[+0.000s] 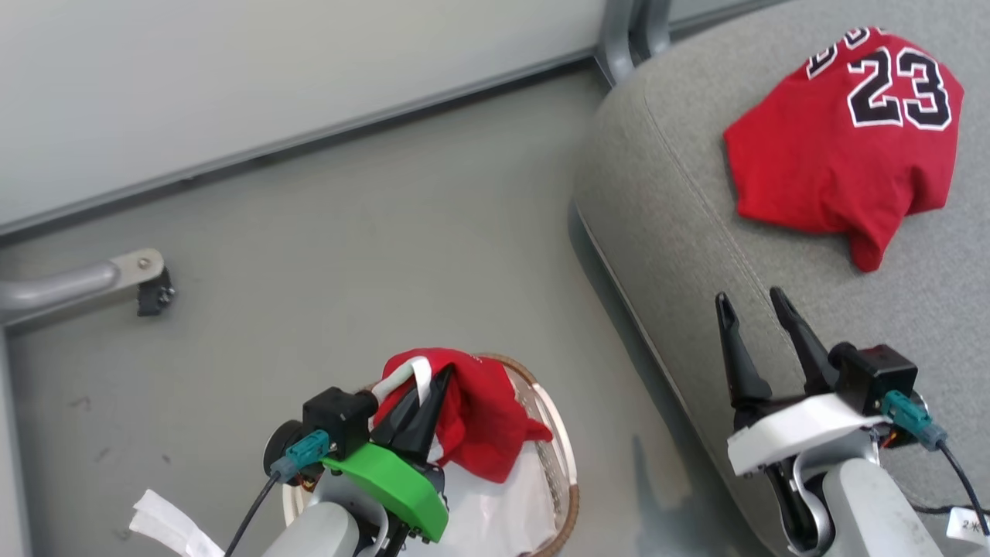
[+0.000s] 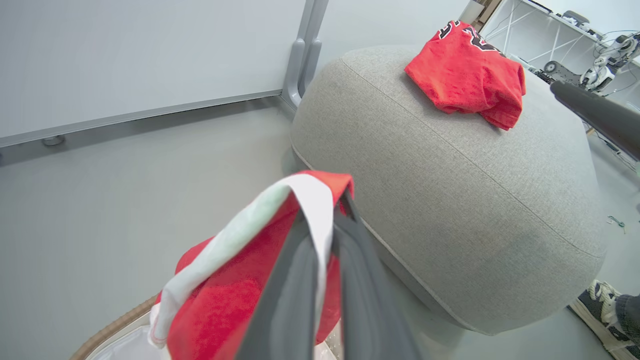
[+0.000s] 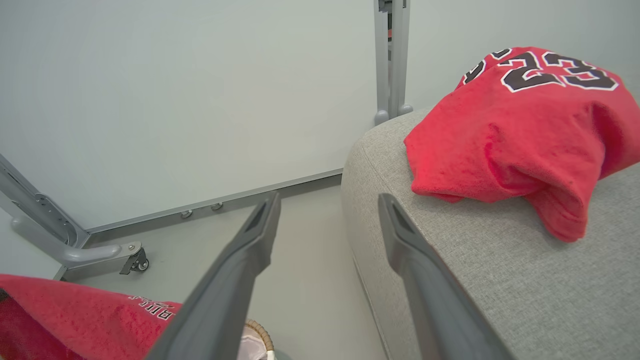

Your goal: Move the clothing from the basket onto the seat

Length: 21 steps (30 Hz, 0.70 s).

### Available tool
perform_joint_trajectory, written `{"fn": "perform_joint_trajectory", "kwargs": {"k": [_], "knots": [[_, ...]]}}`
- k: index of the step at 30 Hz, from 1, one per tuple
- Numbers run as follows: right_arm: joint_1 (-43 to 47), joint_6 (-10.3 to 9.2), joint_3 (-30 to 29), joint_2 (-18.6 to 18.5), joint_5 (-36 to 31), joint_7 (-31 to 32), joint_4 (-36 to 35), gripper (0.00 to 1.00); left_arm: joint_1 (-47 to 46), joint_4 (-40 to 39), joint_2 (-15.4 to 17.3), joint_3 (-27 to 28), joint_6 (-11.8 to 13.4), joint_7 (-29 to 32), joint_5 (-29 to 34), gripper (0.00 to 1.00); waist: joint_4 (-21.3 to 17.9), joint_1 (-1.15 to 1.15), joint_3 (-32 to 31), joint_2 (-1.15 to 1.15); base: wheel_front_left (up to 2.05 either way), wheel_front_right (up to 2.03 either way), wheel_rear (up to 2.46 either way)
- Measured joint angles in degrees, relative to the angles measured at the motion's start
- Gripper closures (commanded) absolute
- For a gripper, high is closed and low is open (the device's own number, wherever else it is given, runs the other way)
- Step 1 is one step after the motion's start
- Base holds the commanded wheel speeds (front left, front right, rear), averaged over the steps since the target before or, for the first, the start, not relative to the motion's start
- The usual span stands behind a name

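One red "23" garment (image 1: 843, 139) lies crumpled on the light grey seat (image 1: 681, 201), and it shows too in the left wrist view (image 2: 465, 75) and the right wrist view (image 3: 525, 130). My left gripper (image 1: 442, 381) is shut on the second red garment (image 1: 479, 418) by its white trim (image 2: 310, 205), holding it above the basket (image 1: 568, 464). The cloth hangs down over the white liner (image 1: 503, 510). My right gripper (image 1: 749, 300) stands open over the seat's front edge (image 3: 450, 280), short of the red garment, with nothing between its fingers.
A grey partition wall (image 1: 271, 70) with a metal foot and caster (image 1: 147, 282) runs along the far side of the grey floor. A person's shoe (image 2: 607, 310) stands by the seat. Shelving and equipment (image 2: 575, 45) sit behind the seat.
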Motion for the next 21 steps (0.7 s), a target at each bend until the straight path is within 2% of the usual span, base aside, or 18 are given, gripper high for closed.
{"fn": "perform_joint_trajectory", "kwargs": {"k": [6,12,17,21], "knots": [[3.08,0.0,0.8,-0.01,-0.07,0.0,1.32,0.0,1.3,-6.98,-1.19,4.77,0.0,0.01,3.59,1.0,2.6,0.0,-5.24,0.0,0.0,0.0,0.0],[5.35,0.0,2.48,-0.03,-0.52,0.0,2.87,0.0,0.84,-12.98,-1.85,6.94,0.0,-0.01,6.32,1.0,4.75,0.0,-8.63,0.0,0.0,0.0,0.0],[6.54,0.0,6.01,-0.02,-2.25,0.0,5.12,0.0,-0.8,-15.92,-1.96,7.15,0.0,0.0,6.76,1.0,6.25,0.0,-10.12,0.0,0.0,0.0,0.0],[6.45,0.0,10.99,-0.48,-3.87,0.0,6.93,0.0,-1.53,-17.07,-2.23,6.89,0.0,0.0,6.75,1.0,7.33,0.0,-10.57,0.0,0.0,0.0,0.0]]}}
